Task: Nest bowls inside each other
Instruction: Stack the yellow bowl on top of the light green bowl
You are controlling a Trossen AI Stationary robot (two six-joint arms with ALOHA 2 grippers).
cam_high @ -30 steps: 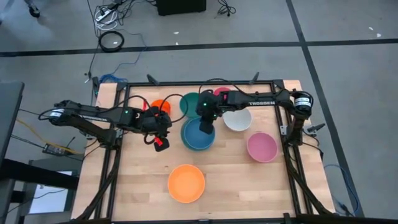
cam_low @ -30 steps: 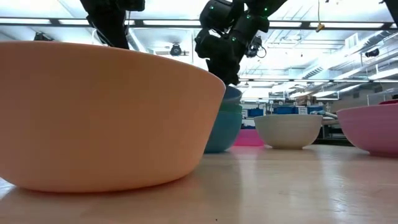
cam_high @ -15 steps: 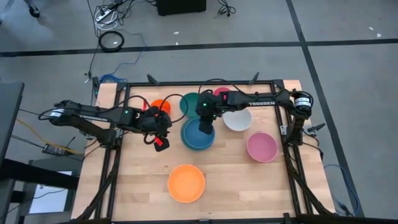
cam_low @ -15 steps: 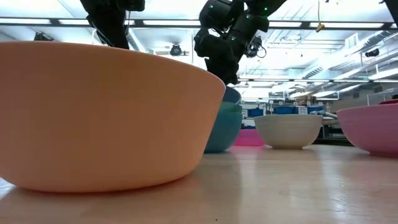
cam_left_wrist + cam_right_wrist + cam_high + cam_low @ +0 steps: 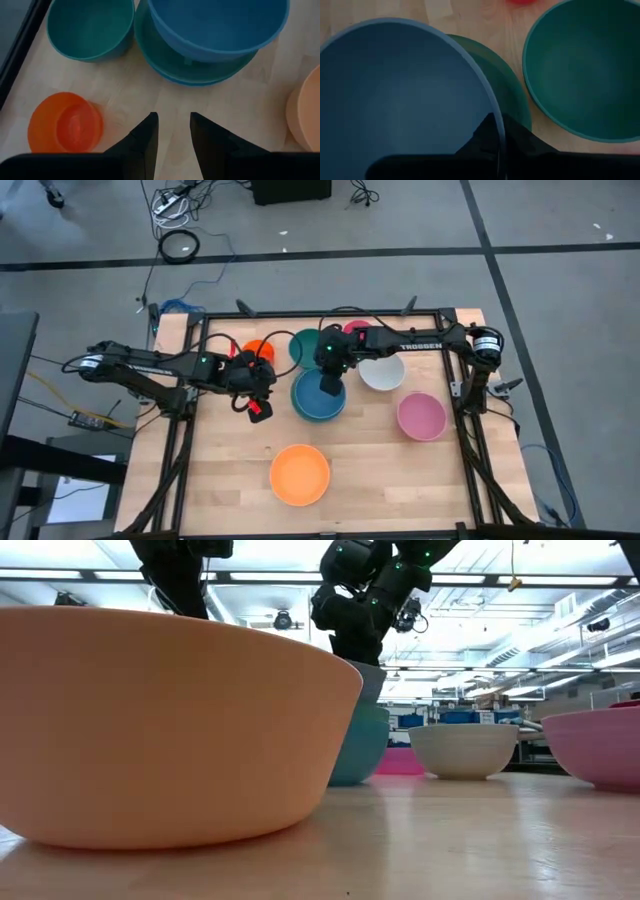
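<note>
Right gripper [image 5: 497, 142]: clamped shut on the rim of the blue bowl [image 5: 318, 393], one finger inside the wall, one outside, a hold suited to lifting by the edge
Blue bowl: mid-table toward the far edge, tilted, sitting in the sage green bowl [image 5: 172, 70] beneath it
Left gripper [image 5: 172, 132]: parted, holding nothing, hovering over bare wood just left of that stack, waiting
Teal bowl [image 5: 585, 70]: beside the stack, near the far edge
Small orange-red bowl [image 5: 65, 122]: far-left part of the table [image 5: 400, 470]
Orange bowl [image 5: 299, 474]: near edge, apart
Pink bowl [image 5: 421, 416], white bowl [image 5: 382, 370]: toward the right edge, not yet nested
</note>
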